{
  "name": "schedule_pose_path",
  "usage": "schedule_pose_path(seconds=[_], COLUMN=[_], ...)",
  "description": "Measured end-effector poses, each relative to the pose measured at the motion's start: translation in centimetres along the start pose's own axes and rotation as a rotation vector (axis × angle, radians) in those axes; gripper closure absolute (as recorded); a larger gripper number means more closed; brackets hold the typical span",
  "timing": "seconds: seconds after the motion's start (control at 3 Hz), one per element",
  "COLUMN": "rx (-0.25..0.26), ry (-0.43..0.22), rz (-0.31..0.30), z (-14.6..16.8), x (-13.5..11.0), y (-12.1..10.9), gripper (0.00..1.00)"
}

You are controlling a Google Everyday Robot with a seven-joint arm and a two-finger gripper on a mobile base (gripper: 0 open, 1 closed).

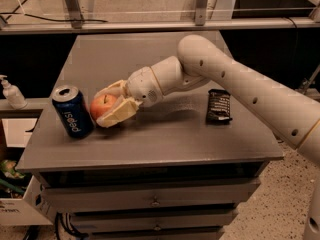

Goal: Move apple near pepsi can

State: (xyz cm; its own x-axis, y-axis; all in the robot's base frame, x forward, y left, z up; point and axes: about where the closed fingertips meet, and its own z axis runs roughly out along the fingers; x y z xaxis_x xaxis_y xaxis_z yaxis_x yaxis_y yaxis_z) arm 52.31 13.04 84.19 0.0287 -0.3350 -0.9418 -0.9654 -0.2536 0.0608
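Reaching in from the right edge of the frame, the smooth white arm (240, 84) ends in the gripper (101, 109) at left of centre, low over the matte grey surface (165, 134). The jaws are opening around the apple (102, 105), which is between two flat, cream-coloured fingers (119, 115), one above and behind the fruit and one below and in front of it. The apple is round and glossy, red-orange with a paler patch near the top; its stem dimple faces upward and slightly toward the camera. Being nearly spherical, it has no marked long axis. Whether it rests on the surface or is just clear of it cannot be determined. The pepsi can (72, 111) stands upright just left of the apple, a narrow gap visible between them. The can is a dark blue metal cylinder with its long axis vertical, its silver top facing up, and its white lettering running along the side wall. A flat black snack bar wrapper (219, 106) lies well apart at centre right of the surface, long axis running toward and away from the camera. A pale pump bottle (11, 93) stands at the left edge, off the surface. Count: one apple, one can, one wrapper, one pump bottle, one gripper.
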Motion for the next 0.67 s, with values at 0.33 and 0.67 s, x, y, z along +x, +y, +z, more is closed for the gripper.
schedule_pose_path(seconds=[0.33,0.67], rx=[0.000,0.000], ry=[0.000,0.000], rz=[0.000,0.000], z=[-0.01,-0.02], x=[-0.03,-0.03], y=[0.00,0.00], gripper=[0.35,0.12])
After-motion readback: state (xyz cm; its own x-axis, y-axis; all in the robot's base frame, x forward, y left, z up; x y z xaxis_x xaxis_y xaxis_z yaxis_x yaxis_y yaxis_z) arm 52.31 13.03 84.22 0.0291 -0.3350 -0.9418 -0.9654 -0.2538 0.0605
